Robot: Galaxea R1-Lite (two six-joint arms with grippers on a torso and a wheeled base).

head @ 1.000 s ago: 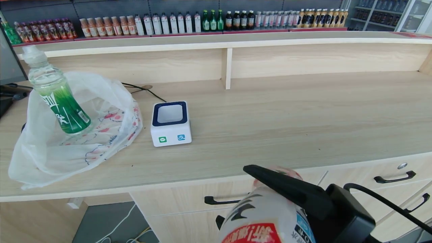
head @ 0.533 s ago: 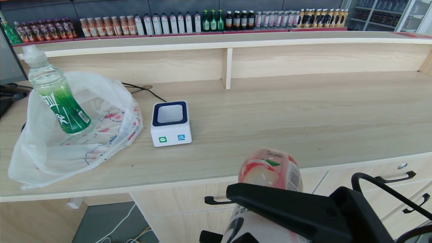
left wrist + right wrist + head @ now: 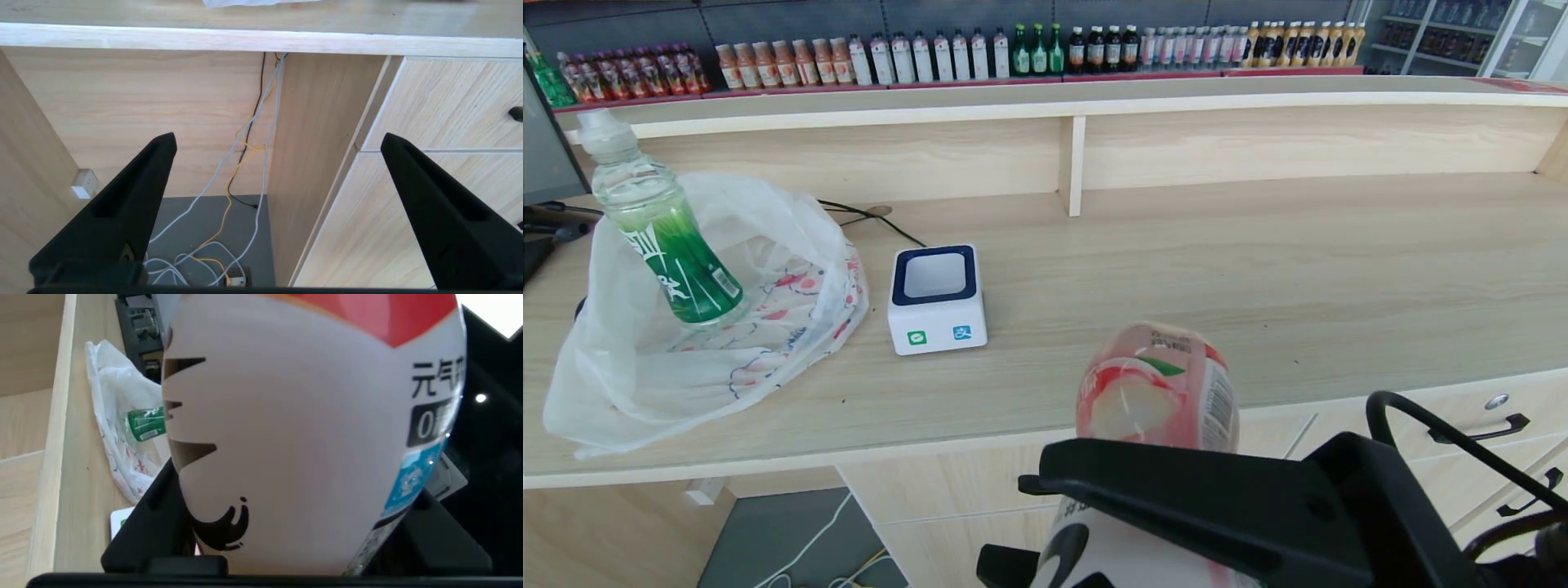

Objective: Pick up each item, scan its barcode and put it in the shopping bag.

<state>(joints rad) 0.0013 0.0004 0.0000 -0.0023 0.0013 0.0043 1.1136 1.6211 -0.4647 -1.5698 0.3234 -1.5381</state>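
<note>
My right gripper [image 3: 1094,531] is shut on a pink peach-labelled bottle [image 3: 1156,392], held in front of the counter's near edge with its base pointing toward the counter. In the right wrist view the bottle [image 3: 310,433] sits between the black fingers. The white and blue barcode scanner [image 3: 935,298] stands on the counter, left of and beyond the bottle. A clear plastic shopping bag [image 3: 686,318] lies at the counter's left with a green-labelled bottle [image 3: 658,220] leaning inside it. My left gripper [image 3: 278,212] hangs open below the counter edge, nothing between its fingers.
The wooden counter [image 3: 1217,278] has a raised back ledge and an upright divider [image 3: 1076,163]. A black cable [image 3: 866,216] runs behind the scanner. Drawers with black handles [image 3: 1478,429] sit under the counter front. Shelves of bottles [image 3: 1013,49] line the back wall.
My right gripper has lifted the pink bottle up and slightly left, and turned it so its base now faces the counter. The bag, green bottle and scanner are unmoved.
</note>
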